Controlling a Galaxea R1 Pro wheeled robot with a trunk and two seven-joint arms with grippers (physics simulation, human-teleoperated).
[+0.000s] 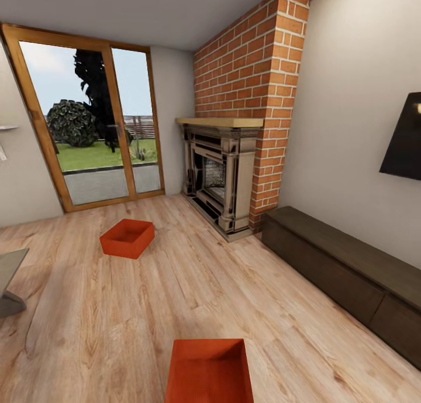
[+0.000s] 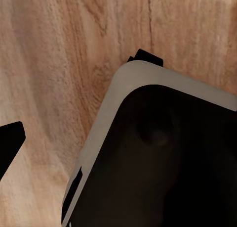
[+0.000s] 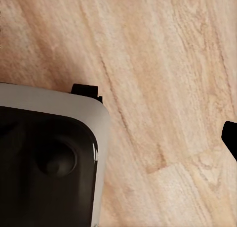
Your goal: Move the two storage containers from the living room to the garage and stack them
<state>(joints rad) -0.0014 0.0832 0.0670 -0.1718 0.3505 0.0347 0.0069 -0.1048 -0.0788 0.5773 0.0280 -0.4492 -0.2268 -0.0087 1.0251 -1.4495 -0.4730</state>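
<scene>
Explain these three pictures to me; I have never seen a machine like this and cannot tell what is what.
These are simulator renders from a wheeled robot with two arms. The big picture is taken from its head, looking into a living room: a brick fireplace, glass doors, a long dark bench and a black TV on the wall. Two orange-red bins lie on the wood floor: the near bin just in front of the robot, the far bin toward the doors. The two small pictures come from cameras near each arm's jaws, pointing down at floor planks and a grey and black rounded part, probably the robot's own base. Nothing is held, as far as they show.
</scene>
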